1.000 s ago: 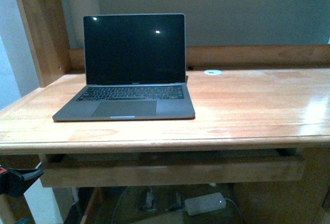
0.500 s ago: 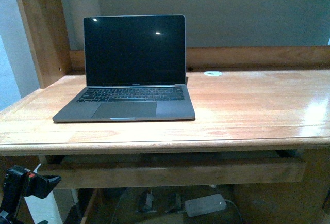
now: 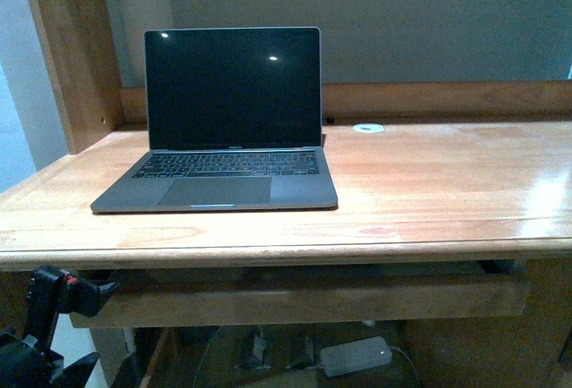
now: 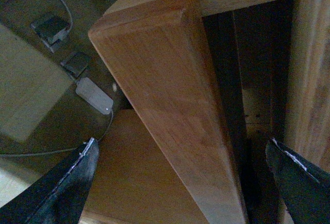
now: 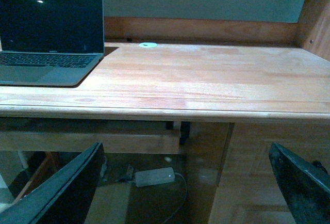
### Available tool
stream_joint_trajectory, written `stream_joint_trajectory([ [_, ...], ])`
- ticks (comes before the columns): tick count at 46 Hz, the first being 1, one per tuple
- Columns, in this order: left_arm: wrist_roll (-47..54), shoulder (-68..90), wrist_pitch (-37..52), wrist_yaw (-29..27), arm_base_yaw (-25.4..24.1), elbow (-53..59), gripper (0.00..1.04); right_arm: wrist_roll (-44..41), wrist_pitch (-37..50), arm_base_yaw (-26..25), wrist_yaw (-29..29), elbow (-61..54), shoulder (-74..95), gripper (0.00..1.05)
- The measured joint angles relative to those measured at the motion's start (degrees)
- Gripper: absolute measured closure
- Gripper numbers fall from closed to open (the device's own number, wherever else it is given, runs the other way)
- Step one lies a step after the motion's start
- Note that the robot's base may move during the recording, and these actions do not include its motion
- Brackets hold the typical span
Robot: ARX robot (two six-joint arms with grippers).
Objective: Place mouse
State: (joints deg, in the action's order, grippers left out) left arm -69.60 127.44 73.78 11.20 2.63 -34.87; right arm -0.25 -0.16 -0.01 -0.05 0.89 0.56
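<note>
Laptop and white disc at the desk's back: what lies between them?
Only bare desktop lies between the laptop and the white disc, as the front and right wrist views both show.

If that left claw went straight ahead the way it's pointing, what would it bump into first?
Most likely the light brown wooden rail under the wooden desk: it fills the view straight ahead of the open left claw. How near it is, I can't judge.
</note>
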Motion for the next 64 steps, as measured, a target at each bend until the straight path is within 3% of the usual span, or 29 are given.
stream_joint_trajectory([
  [15, -1.22, 5.77, -0.04, 0.83, 0.81, -7.69, 0.07, 0.00, 0.02, 0.00, 0.02, 0.00, 0.00, 0.07],
  [29, -5.46, 12.33, 0.90, -2.67, 2.32, -13.57, 0.07, 0.00, 0.00, 0.00, 0.02, 0.00, 0.00, 0.07],
  [37, -5.88, 12.57, 1.79, -3.26, 3.02, -14.84, 0.43, 0.00, 0.00, 0.00, 0.02, 0.00, 0.00, 0.07],
  [43, -10.32, 11.93, 1.70, -3.39, 3.08, -14.32, 0.49, 0.00, 0.00, 0.00, 0.02, 0.00, 0.00, 0.07],
  [56, -9.70, -2.82, -1.36, -2.43, 2.95, 5.92, 0.50, 0.00, 0.02, 0.00, 0.02, 0.00, 0.00, 0.07],
  [60, -8.20, -9.16, -8.41, -1.33, 2.97, 10.27, 0.50, 0.00, 0.00, 0.00, 0.00, 0.00, 0.00, 0.07],
  [64, 6.54, -17.27, -21.38, -3.13, 4.17, 11.28, 0.29, 0.00, 0.00, 0.00, 0.00, 0.00, 0.00, 0.07],
])
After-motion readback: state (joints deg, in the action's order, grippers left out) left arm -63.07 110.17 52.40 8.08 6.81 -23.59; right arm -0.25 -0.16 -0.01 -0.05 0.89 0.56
